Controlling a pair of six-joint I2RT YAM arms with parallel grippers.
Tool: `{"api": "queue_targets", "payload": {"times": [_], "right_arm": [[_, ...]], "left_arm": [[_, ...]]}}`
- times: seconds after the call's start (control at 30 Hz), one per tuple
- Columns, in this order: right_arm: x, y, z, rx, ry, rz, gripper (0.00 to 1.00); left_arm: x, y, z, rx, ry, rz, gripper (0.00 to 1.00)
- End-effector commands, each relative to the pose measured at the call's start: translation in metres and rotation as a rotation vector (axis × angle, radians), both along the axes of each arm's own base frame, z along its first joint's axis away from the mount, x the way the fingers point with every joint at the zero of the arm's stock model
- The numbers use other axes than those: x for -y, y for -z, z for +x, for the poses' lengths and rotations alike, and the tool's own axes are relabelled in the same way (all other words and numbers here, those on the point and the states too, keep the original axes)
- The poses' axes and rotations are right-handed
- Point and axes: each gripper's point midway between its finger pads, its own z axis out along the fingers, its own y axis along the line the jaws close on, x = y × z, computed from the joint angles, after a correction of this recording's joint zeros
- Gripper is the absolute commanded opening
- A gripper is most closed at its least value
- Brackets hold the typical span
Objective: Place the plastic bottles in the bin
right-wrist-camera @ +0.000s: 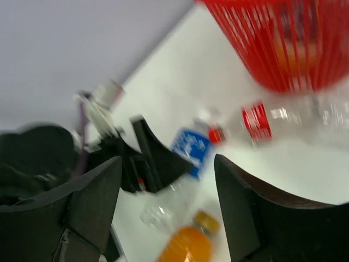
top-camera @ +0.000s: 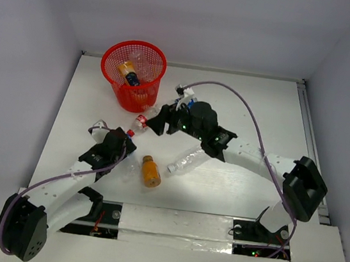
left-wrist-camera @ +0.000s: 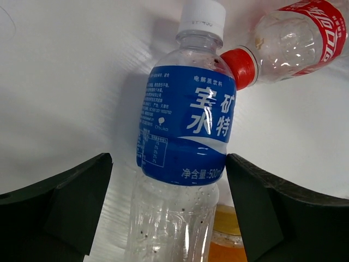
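Note:
The red mesh bin (top-camera: 133, 74) stands at the far left with a long orange-filled bottle (top-camera: 128, 73) inside. My left gripper (top-camera: 120, 142) is open and straddles a blue-labelled bottle (left-wrist-camera: 185, 136) lying on the table, its jaws on either side of the label (left-wrist-camera: 168, 164). A bottle with a red label and cap (top-camera: 142, 121) lies just beyond it and also shows in the left wrist view (left-wrist-camera: 294, 41). A stubby orange bottle (top-camera: 150, 171) and a clear bottle (top-camera: 190, 161) lie nearer the front. My right gripper (top-camera: 157, 122) is open and empty above the red-labelled bottle (right-wrist-camera: 256, 120).
The white table ends in grey walls at the back and on both sides. The bin (right-wrist-camera: 283, 43) is close behind the right gripper (right-wrist-camera: 163, 164). The two arms are near each other at the table's middle left. The right wrist view is blurred.

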Motion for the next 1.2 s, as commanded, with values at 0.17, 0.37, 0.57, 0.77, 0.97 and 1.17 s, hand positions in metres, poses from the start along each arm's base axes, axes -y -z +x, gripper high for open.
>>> {"api": "queue_targets", "payload": {"times": [0.17,0.37,0.57,0.77,0.97,1.17], "right_arm": [[0.024,0.061,-0.016,-0.125,0.041,-0.08,0.86],[0.008,0.116,-0.039,-0.208,0.0,-0.309,0.94],[-0.006,0.145,-0.067,-0.242,-0.045,-0.433,0.96],[-0.013,0.171,-0.082,-0.28,-0.056,-0.479,0.97],[-0.017,0.194,-0.087,-0.305,-0.053,-0.54,0.95],[-0.018,0.204,-0.087,-0.327,-0.042,-0.545,0.87]], "left_arm": [[-0.01,-0.008,0.025,0.065,-0.051,0.033,0.54],[-0.021,-0.036,0.022,0.128,-0.097,0.044,0.37],[-0.03,-0.112,0.011,0.298,-0.08,0.02,0.32],[-0.053,-0.225,0.01,0.493,-0.119,0.108,0.32],[-0.052,-0.328,0.049,0.653,-0.146,0.185,0.33],[-0.037,-0.371,0.124,0.654,-0.153,0.307,0.33]]}}
